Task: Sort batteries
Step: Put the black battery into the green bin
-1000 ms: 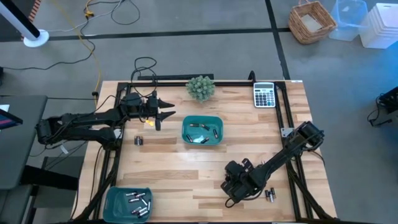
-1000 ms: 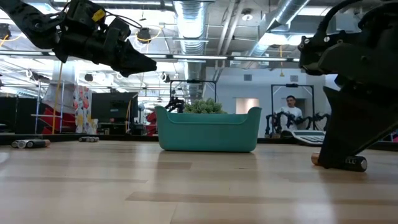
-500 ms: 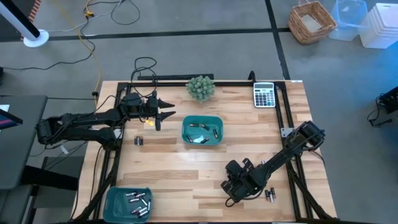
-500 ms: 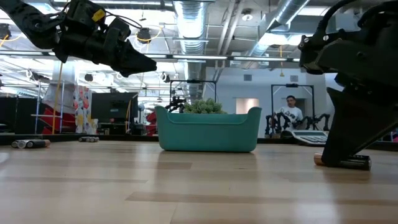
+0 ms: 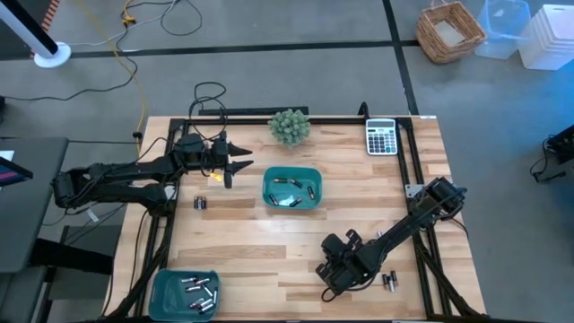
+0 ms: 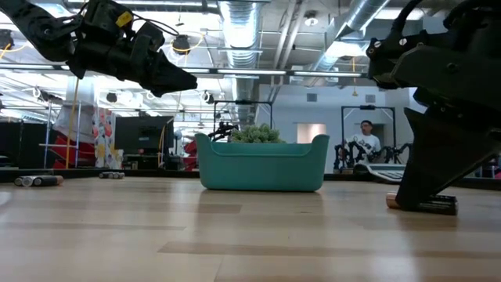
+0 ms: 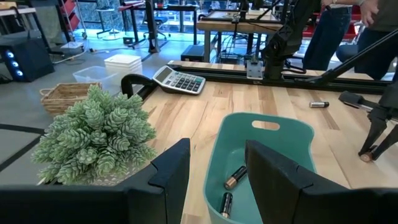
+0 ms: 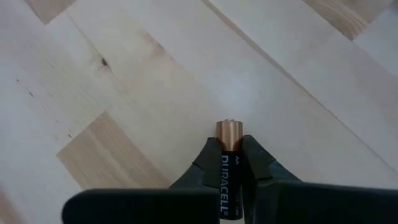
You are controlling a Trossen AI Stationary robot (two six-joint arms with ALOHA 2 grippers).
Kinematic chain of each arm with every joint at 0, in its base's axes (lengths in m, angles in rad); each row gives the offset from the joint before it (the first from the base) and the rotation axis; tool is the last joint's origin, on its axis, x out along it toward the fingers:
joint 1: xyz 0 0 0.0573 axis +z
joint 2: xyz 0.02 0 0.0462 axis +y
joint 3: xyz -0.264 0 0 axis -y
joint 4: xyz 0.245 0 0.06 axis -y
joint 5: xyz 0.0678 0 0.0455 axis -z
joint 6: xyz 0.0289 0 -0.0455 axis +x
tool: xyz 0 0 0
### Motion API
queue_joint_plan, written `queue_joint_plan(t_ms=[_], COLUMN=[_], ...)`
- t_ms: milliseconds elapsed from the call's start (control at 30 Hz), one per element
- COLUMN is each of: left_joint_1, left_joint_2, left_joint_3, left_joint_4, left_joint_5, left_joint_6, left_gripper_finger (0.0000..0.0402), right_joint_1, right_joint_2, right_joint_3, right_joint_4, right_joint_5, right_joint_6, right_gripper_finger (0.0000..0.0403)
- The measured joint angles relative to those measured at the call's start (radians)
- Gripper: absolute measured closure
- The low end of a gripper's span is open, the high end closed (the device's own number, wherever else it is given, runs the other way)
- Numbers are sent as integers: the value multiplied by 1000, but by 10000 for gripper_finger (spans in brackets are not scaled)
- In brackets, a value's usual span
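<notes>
A Duracell battery (image 8: 227,163) is pinched between the two dark fingers of the right gripper (image 8: 228,163), at the table's near right area in the high view. In the last second those fingers have closed in from wide apart to tight against the cell's black body, and in the low view the cell (image 6: 423,205) has shifted a little to the left with the gripper (image 6: 419,202). The grasp appears complete, so a lift and a carry to a tray would be the likely next step.

The cell's long axis runs straight forward between the fingers, with its copper-coloured end pointing away from the wrist; in the low view it lies flat on or just above the wooden table (image 5: 269,238).

A pair of loose batteries (image 5: 389,281) remains just beside the right gripper (image 5: 334,274). A central teal tray (image 5: 291,188) holds a few cells, and a second teal tray (image 5: 184,292) at the near left corner holds several more. A loose group of three lies near the left gripper (image 5: 235,163), which hangs partly open and empty above the table, beside the small plant (image 5: 290,126). A calculator (image 5: 381,136) sits at the far right.
</notes>
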Motion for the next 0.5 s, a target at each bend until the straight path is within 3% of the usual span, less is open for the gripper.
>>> queue_joint_plan(t_ms=[500], left_joint_1=[0], left_joint_2=[0], left_joint_3=[0], left_joint_4=[0], left_joint_5=[0], left_joint_6=[0], left_gripper_finger=[254], right_joint_1=[-21], right_joint_2=[-3], right_joint_3=[77], right_joint_4=[1], right_joint_5=[11], right_joint_6=[-190], right_gripper_finger=[381])
